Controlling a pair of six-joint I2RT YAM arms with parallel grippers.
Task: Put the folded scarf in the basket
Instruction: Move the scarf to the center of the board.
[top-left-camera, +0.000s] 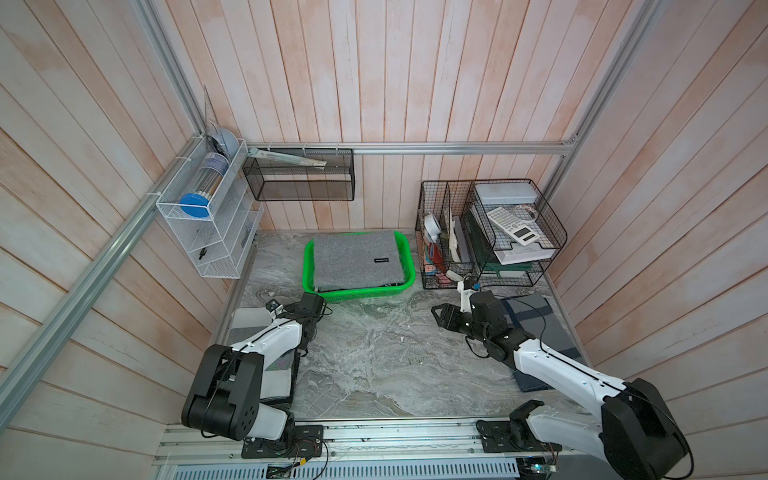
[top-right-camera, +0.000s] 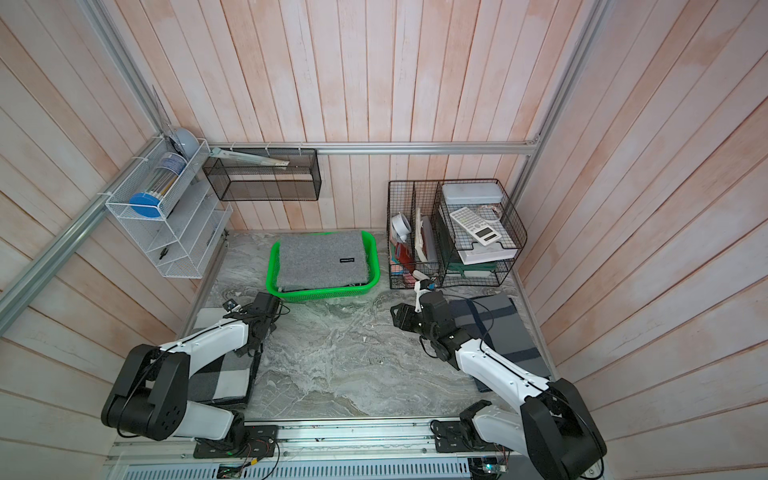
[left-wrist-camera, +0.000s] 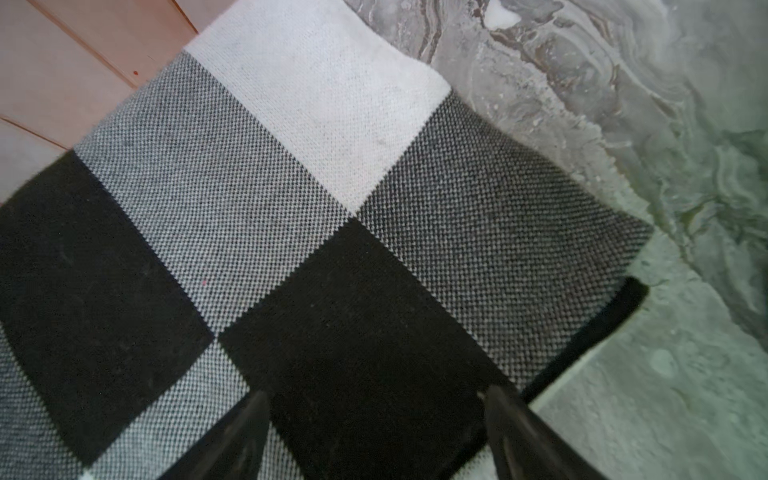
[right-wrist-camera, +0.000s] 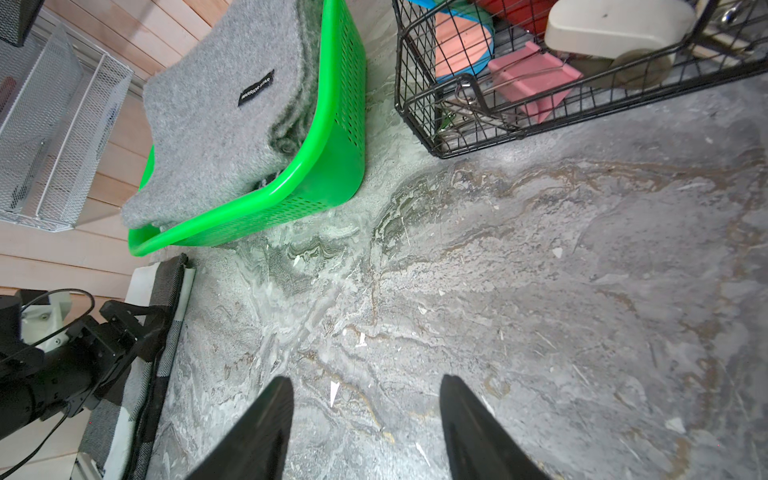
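Folded grey scarf (top-left-camera: 353, 259) is lying in the basket (top-left-camera: 361, 294). Both empty: left gripper (left-wrist-camera: 374, 415) is hovering jaws apart over the checked scarf (left-wrist-camera: 249, 187), right gripper (right-wrist-camera: 365, 386) is hanging jaws apart above the table (right-wrist-camera: 540, 291).

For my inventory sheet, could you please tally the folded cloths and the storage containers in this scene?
Folded cloths: 3 (grey scarf, checked cloth, navy striped cloth)
Containers: 4 (green basket, black wire organizer, black mesh shelf, white wire rack)
Total: 7
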